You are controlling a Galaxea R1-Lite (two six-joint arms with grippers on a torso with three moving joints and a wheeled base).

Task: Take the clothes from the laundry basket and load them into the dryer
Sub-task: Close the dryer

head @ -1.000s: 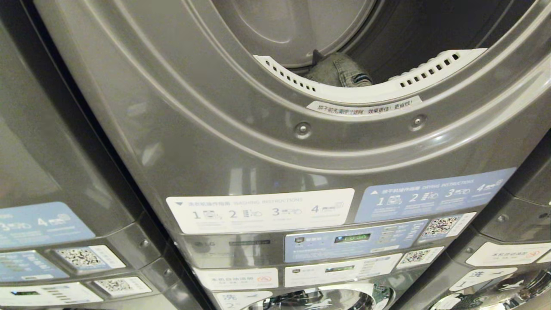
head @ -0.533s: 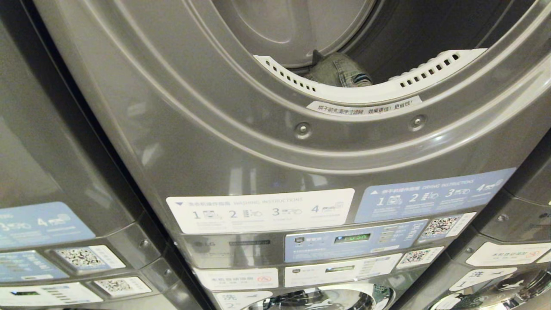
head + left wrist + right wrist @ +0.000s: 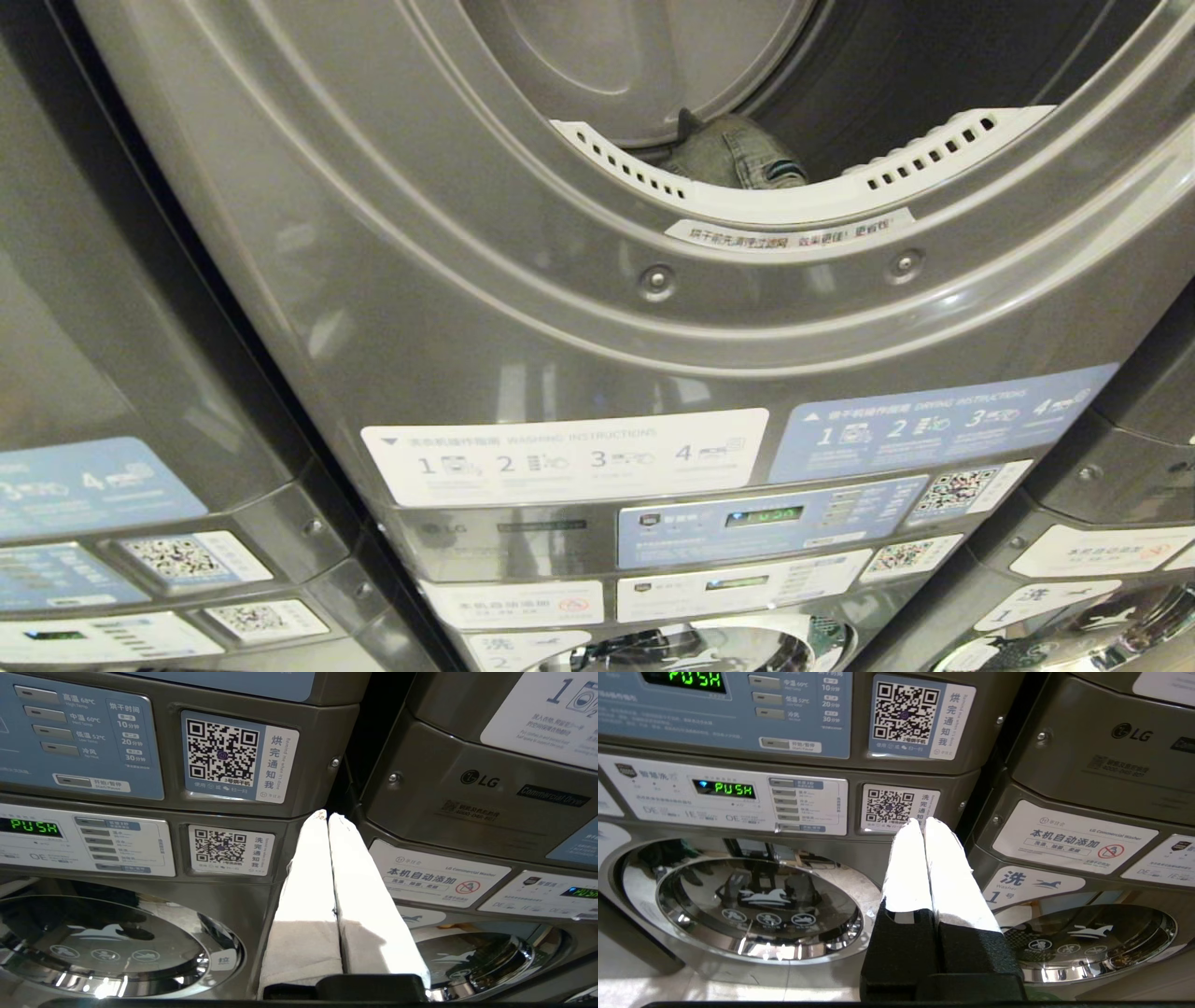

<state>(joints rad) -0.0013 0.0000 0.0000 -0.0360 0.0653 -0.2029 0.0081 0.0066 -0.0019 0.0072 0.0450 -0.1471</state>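
Two pincers are in play, and both are pressed shut with nothing in them. The right pincer (image 3: pixel 923 826) points at the front of the machines, low down, near a small square code sticker (image 3: pixel 890 806) and above a shiny round washer door (image 3: pixel 756 900). The left pincer (image 3: pixel 326 816) points at the dark gap between two machines, close to another code sticker (image 3: pixel 219 845). Neither pincer shows in the head view.

Up high, the dryer (image 3: pixel 653 308) has its round mouth open. One bit of clothing, a grey-green piece, lies inside the drum, just behind the white rim with little holes (image 3: pixel 803 201). So at least one thing is already loaded.

The laundry basket is not in any view, so I cannot tell if more clothes wait in it.

It looks like a pause between loads. For the next step, I think a pincer must go down to the basket, open up, and pinch another piece of clothing. Then it must lift high enough to clear that white rim.
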